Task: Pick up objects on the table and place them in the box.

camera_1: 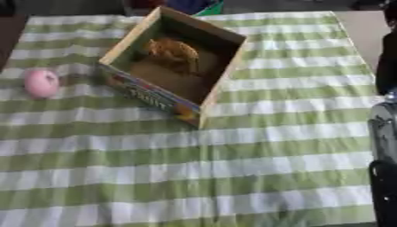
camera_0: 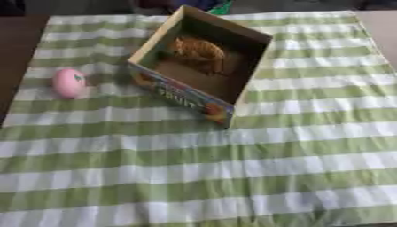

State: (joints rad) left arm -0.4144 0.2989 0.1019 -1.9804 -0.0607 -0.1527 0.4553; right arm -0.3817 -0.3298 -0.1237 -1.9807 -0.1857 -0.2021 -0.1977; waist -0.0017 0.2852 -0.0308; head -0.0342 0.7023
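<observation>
A green-and-white striped cloth (camera_0: pixel 232 177) covered the table, with dark bare tabletop (camera_0: pixel 15 53) showing at the far left edge. A cardboard box (camera_0: pixel 250 66) stood on the far half of the cloth, turned askew, open at the top, with printed lettering on its near side. An orange-brown object (camera_0: pixel 200 49) lay inside it near the middle of its floor. A pink rounded object (camera_0: pixel 69 82) rested on the cloth left of the box, apart from it, with nothing lying between them. The right eye view alone showed a black and silver arm (camera_1: pixel 384 146) along the right edge; the left eye view did not. No hand appeared in either view, so their state could not be told.
</observation>
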